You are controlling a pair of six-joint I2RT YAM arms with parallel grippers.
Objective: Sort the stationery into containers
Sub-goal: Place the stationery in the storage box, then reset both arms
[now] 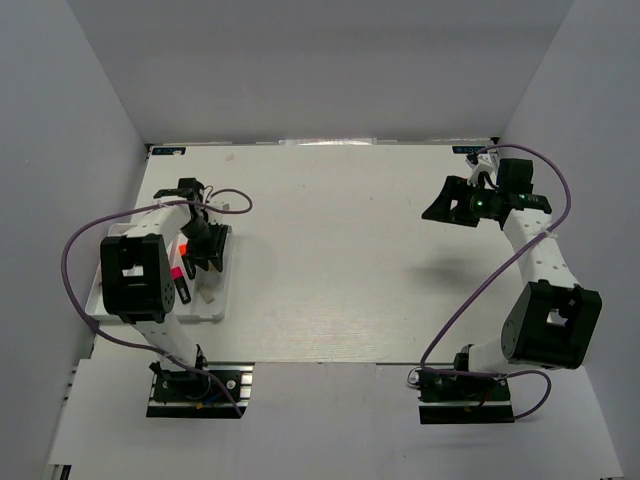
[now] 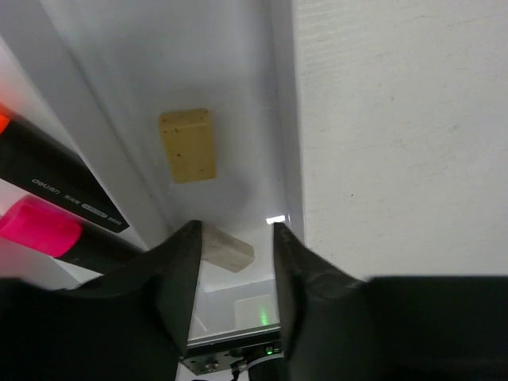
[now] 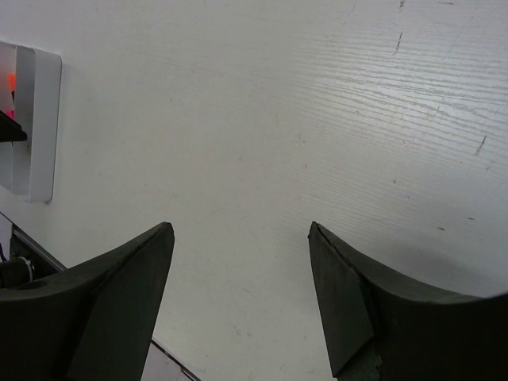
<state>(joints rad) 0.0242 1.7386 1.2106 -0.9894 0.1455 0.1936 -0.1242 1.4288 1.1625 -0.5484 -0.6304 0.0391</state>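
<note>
Left wrist: tan eraser lengthwise along tray wall; L hand, R hand open.

White table — tray at left

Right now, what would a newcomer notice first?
The pink-capped highlighter and orange-capped highlighter glow in the white tray at the table's left edge, under the left arm. Beside them a tan eraser lies flat and a white eraser sits partly behind the left jaws, which stand apart. The right arm hangs far right, the right jaws wide and empty.
</note>
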